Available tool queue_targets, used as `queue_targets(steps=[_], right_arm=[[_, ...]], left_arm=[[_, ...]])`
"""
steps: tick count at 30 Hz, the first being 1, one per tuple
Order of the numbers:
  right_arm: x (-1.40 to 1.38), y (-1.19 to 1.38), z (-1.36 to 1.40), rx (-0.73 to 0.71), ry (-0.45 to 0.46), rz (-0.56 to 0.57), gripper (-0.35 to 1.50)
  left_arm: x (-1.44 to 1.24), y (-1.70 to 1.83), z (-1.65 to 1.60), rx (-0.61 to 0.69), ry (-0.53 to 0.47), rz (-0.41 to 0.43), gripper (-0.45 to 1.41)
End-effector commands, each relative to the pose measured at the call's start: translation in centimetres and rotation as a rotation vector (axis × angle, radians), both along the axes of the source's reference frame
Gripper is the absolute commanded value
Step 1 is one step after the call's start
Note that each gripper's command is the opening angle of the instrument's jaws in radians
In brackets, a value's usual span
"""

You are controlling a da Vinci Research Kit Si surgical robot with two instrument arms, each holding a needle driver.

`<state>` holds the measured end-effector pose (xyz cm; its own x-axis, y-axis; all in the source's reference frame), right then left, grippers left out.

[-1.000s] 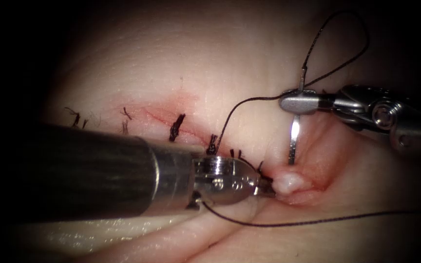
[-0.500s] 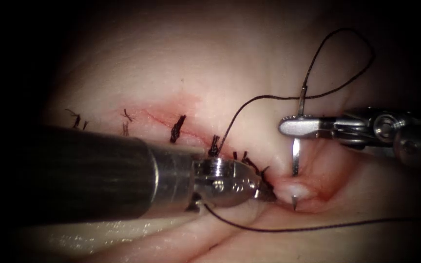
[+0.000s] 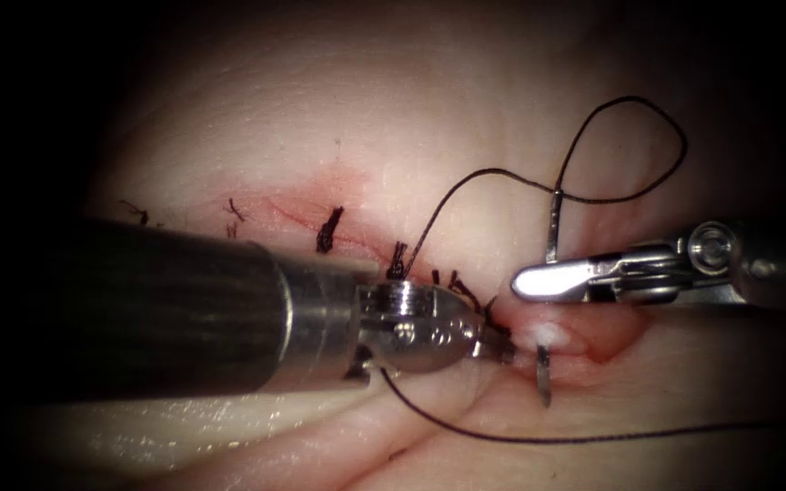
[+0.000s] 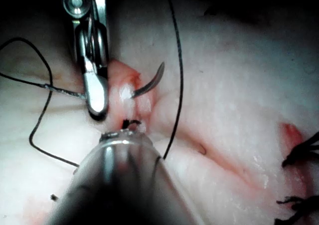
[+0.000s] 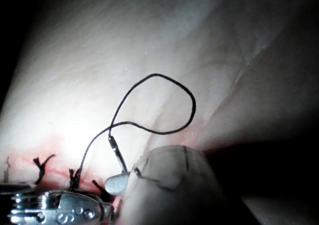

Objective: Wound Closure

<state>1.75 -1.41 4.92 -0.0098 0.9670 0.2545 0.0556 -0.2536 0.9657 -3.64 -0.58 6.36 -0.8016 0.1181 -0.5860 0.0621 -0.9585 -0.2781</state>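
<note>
The right end effector [image 3: 548, 280], clamped near the needle's [image 3: 543, 377] tail, may tear the thin tissue [image 3: 429, 118] lip where the point emerges, while the left end effector [image 3: 502, 350] pinches that lip.

surgical practice bench | sutured tissue [image 3: 429, 127] | endoscope lighting

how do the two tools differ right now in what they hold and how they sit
The right tool holds the needle near its thread end; the left tool grips the tissue edge at the cut.
The right tool reaches in from the right, above the open end of the cut; the left tool comes from the left, along the stitched part.
The needle passes through the tissue, its tip out below the cut.
Both are shut.
</note>
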Motion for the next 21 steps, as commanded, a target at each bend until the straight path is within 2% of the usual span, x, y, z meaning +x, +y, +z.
queue_targets(steps=[1, 3, 4, 7, 11, 15, 18, 21], right_arm=[[0.02, 0.18, 0.04, -0.122, -0.028, 0.04, 0.96], [-0.02, 0.3, 0.05, -0.222, -0.057, 0.063, 1.16], [-0.04, 0.37, 0.06, -0.327, -0.086, 0.082, 1.25], [-0.07, 0.47, 0.08, -0.537, -0.225, 0.117, 1.43], [-0.06, 0.48, 0.06, -0.757, -0.344, 0.034, 1.47], [-0.04, 0.48, 0.01, -0.923, -0.35, -0.007, 1.41], [-0.02, 0.5, -0.06, -0.998, -0.361, -0.052, 1.3], [0.05, 0.54, -0.09, -1.043, -0.385, -0.102, 1.3]], left_arm=[[-0.05, 0.01, 0.04, 0.0, -0.004, -0.001, 0.0], [-0.05, 0.02, 0.03, 0.001, -0.007, -0.003, 0.0], [-0.05, 0.02, 0.03, 0.001, -0.007, -0.002, 0.0], [-0.04, 0.02, 0.02, 0.001, -0.008, -0.002, 0.0], [-0.04, 0.01, 0.02, 0.001, -0.008, -0.002, 0.0], [-0.04, 0.01, 0.02, 0.001, -0.008, -0.002, 0.0], [-0.03, 0.01, 0.02, 0.001, -0.008, -0.001, -0.01], [-0.03, 0.01, 0.02, 0.001, -0.008, -0.001, -0.01]])
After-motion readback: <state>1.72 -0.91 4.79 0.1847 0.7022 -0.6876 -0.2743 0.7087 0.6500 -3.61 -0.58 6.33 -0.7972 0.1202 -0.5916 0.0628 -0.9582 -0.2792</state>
